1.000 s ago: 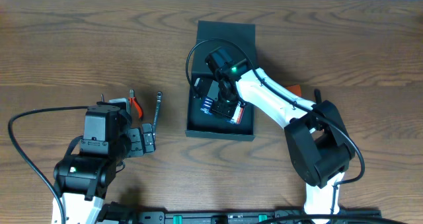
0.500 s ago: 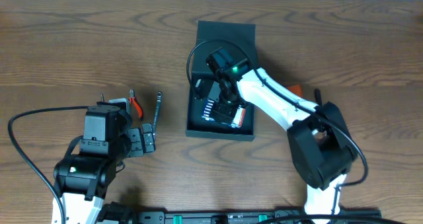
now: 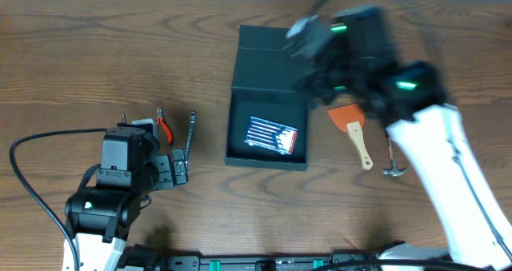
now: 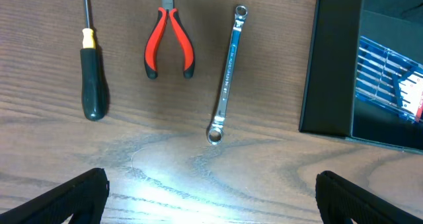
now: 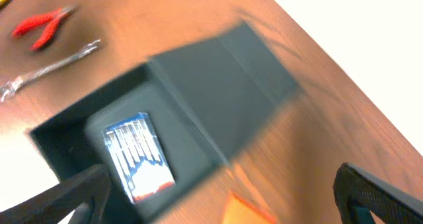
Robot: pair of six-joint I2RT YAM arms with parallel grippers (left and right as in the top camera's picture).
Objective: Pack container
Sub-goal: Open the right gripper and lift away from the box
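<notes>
The dark teal container stands open at the table's middle, its flap lid lying back. A blue-and-white pack of bits lies inside it; the pack also shows in the right wrist view and the left wrist view. My right gripper is open and empty, raised above the container's right side, blurred by motion. My left gripper is open and empty over bare table, left of the container.
A black-handled screwdriver, red pliers and a wrench lie left of the container. An orange scraper with a wooden handle and a small hammer lie to its right.
My right gripper has left the bit pack in the container, lifted out and swung up and to the right. The left arm has not moved.
</notes>
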